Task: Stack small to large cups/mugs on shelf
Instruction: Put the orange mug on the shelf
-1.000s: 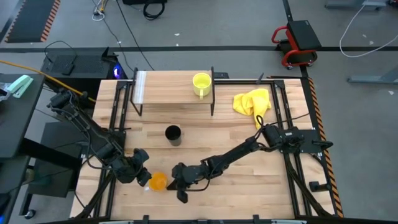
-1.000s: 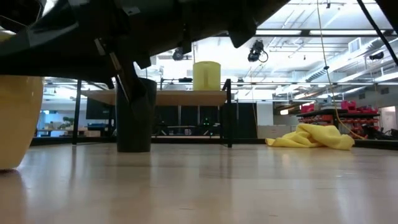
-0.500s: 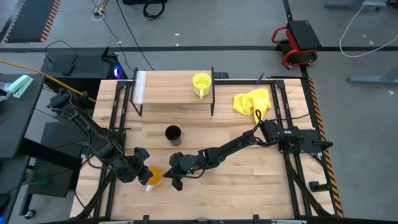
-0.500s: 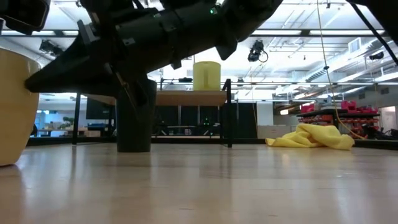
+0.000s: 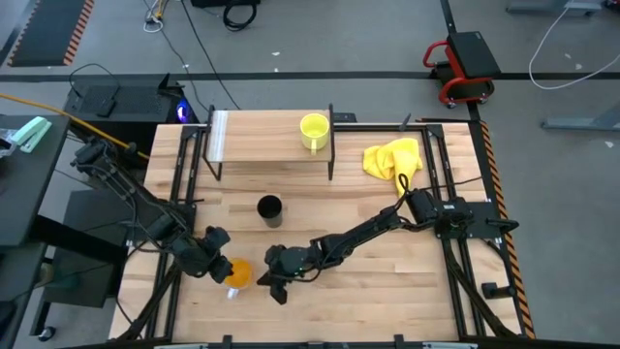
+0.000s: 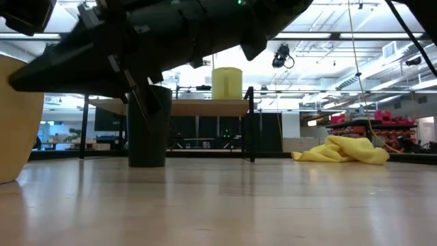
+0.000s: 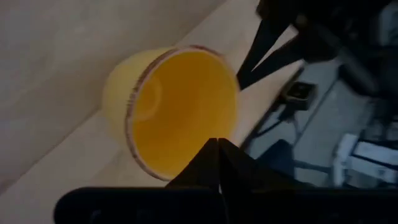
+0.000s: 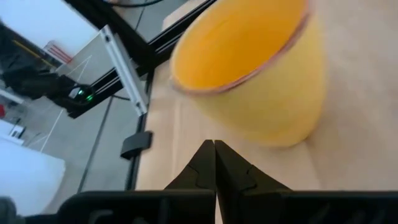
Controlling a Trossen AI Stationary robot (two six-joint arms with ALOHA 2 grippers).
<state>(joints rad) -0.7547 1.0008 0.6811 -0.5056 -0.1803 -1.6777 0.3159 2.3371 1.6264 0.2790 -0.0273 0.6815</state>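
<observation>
The orange mug (image 5: 241,275) stands on the tabletop near its near edge, and also shows in the low view (image 6: 17,123). My left gripper (image 5: 226,269) is shut at the mug's left side, with its tips over the rim in the left wrist view (image 7: 217,144). My right gripper (image 5: 260,279) is shut at the mug's right side, its tips high by the wall (image 8: 214,146). The black cup (image 5: 269,208) stands mid-table. The yellow mug (image 5: 313,129) stands on the shelf (image 5: 262,145). My left gripper's shut fingertips lie in front of the orange mug's rim (image 7: 186,168), coming from the table's left; I cannot tell whether they touch it. My right gripper's shut fingertips point at the upper side wall from the table's right; touching or just short, I cannot tell.
A yellow cloth (image 5: 392,158) lies at the far right of the table, beside the shelf's right posts (image 5: 330,145). Bare wood (image 5: 387,281) spreads to the right of the right arm. The mug stands close to the table's near-left rail (image 5: 174,291).
My right gripper has shifted slightly toward the far edge, staying at the orange mug's right side. The mug has slid a little toward the left and far edges. My left gripper has drawn slightly toward the far edge, staying at the mug.
</observation>
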